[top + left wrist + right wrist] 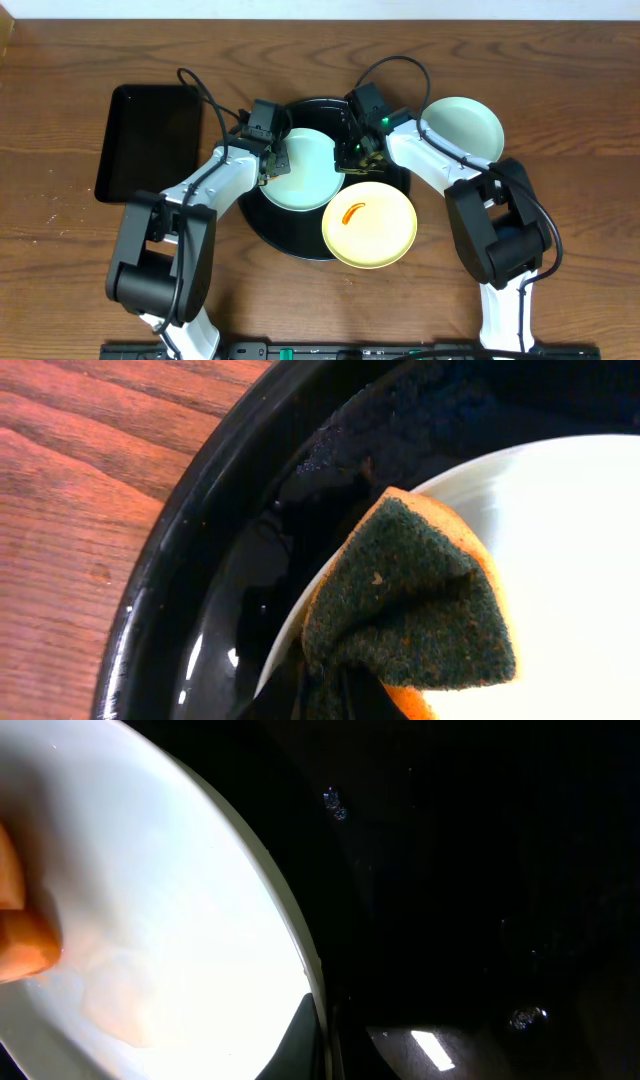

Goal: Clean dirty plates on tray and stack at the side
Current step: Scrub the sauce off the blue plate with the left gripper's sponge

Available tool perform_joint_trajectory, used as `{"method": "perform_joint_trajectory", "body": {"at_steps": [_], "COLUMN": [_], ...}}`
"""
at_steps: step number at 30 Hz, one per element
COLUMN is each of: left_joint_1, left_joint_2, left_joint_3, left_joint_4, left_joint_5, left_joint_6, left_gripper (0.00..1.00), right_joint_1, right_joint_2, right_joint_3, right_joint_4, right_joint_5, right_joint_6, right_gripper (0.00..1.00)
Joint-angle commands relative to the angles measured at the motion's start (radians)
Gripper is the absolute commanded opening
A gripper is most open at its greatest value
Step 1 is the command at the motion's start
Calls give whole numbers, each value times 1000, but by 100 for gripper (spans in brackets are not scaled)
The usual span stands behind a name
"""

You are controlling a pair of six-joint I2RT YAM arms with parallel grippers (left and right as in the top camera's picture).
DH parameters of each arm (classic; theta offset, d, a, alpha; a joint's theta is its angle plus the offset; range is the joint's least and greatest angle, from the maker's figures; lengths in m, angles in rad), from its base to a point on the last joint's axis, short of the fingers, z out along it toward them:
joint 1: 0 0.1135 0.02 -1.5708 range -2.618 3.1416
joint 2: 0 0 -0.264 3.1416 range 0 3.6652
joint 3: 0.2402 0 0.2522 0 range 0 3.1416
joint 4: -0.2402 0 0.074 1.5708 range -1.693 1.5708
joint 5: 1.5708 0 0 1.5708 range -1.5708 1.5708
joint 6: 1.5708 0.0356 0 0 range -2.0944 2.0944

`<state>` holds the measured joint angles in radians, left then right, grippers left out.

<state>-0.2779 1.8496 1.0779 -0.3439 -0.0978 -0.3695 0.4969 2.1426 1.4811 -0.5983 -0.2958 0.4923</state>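
A pale mint plate point(300, 172) lies inside the round black tray point(300, 243). My left gripper point(270, 160) is shut on a green-and-orange sponge point(420, 600) that is pressed on the plate's left edge point(580, 560). My right gripper point(355, 155) is shut on the same plate's right rim point(300, 950), one finger point(298, 1045) lying over the plate's inside. A faint orange film shows on the plate's surface point(110, 1000). A pale yellow plate point(369, 224) with an orange smear rests over the tray's front right rim. Another mint plate point(462, 127) sits on the table at the back right.
A rectangular black tray point(150, 140) lies on the wooden table at the left. Both arms reach in from the front and meet over the round tray. Cables loop above each wrist.
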Motion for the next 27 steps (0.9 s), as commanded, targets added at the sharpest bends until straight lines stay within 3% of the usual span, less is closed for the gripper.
{"method": "perform_joint_trajectory", "body": {"at_steps": [1, 4, 12, 15, 27], "left_joint_1": [26, 25, 16, -7, -72], "left_joint_2": [-51, -104, -114, -97, -4], "left_joint_3": [-8, -8, -16, -28, -28], "left_joint_4": [-27, -45, -48, -43, -21], "left_joint_5": [-79, -59, 273, 274, 270], "left_joint_6": [40, 35, -24, -86, -85], "left_gripper": [9, 9, 9, 9, 10], "right_joint_1": [-7, -6, -6, -5, -6], "right_joint_2": [23, 23, 23, 23, 23], "right_joint_3": [-5, -5, -5, -5, -5], "right_joint_4": [-15, -15, -8, -7, -14], "right_joint_5": [37, 37, 37, 37, 37], "right_joint_6": [8, 8, 8, 8, 8], "right_gripper": [1, 1, 1, 1, 1]}}
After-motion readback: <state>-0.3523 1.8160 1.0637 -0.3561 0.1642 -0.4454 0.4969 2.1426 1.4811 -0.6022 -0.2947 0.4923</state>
